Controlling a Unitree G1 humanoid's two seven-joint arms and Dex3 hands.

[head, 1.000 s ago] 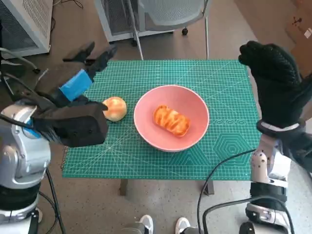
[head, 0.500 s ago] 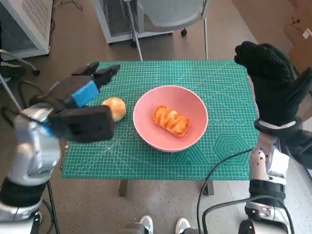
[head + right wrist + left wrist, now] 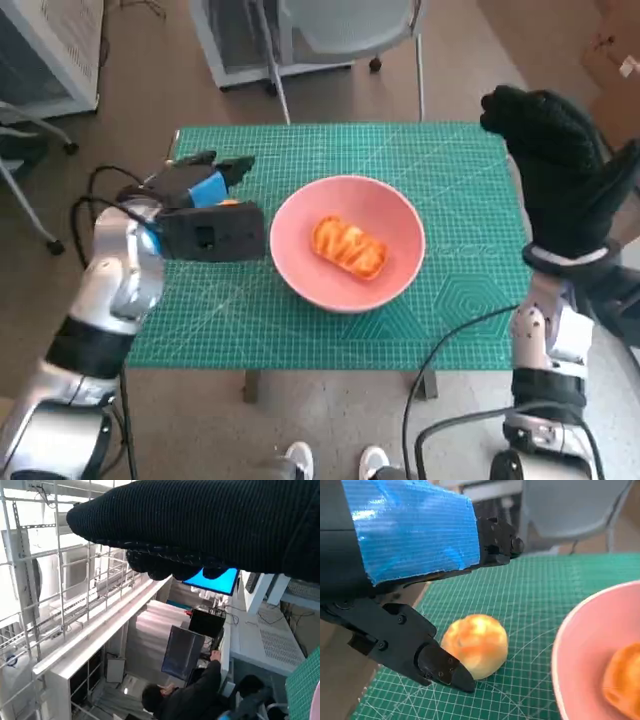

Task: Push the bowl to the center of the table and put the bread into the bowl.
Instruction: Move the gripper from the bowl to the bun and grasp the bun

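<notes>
A pink bowl (image 3: 290, 262) sits near the middle of the green mat (image 3: 300, 330) with a glazed, striped bread (image 3: 350, 247) lying in it. A round bun (image 3: 475, 642) lies on the mat just left of the bowl; in the head view only a sliver of the bun (image 3: 229, 203) shows from under my left hand (image 3: 205, 218). That hand hovers over the bun with its fingers (image 3: 442, 667) spread on either side, holding nothing. The bowl's rim (image 3: 559, 645) is close beside it. My right hand (image 3: 555, 170) is raised above the table's right edge, empty.
A grey chair (image 3: 340, 25) stands behind the table and a white cabinet (image 3: 45, 45) at the back left. Cables hang by both arms. A person (image 3: 197, 697) sits at a desk in the right wrist view.
My left hand has dropped and moved in toward the table, coming down over the round bun. The bowl, the bread in it and my right hand have hardly moved.
</notes>
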